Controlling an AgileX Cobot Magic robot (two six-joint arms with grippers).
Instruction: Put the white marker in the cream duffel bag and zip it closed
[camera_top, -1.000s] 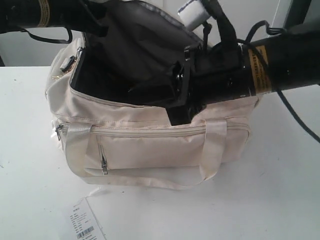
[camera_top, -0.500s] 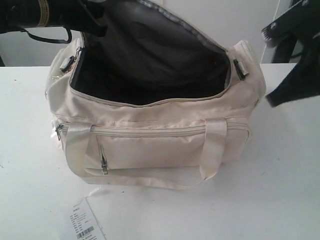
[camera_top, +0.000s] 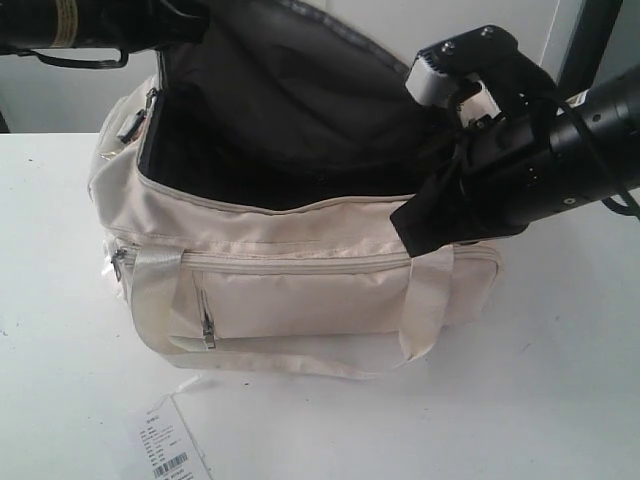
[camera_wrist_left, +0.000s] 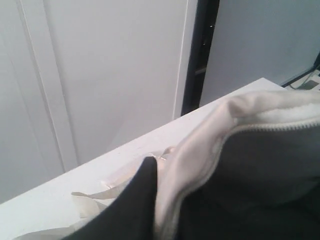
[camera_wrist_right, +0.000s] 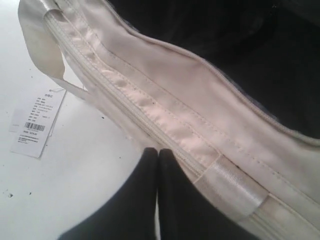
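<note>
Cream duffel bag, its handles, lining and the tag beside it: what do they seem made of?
Cream duffel bag: soft woven fabric, matte; it creases and sags. Handles: flat webbing with slight sheen, probably synthetic. Lining: thin dark cloth, faintly glossy. Tag: white paper or card, printed barcode; which one is unclear.

Bright, even light washes the white table (camera_top: 560, 400) nearly featureless. Shadows under the cream duffel bag (camera_top: 300, 300) are soft, and its dark inside loses detail. The left wrist view blurs close up.

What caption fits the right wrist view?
Shut right hand by the open cream duffel bag, paper tag lying beside it.
</note>
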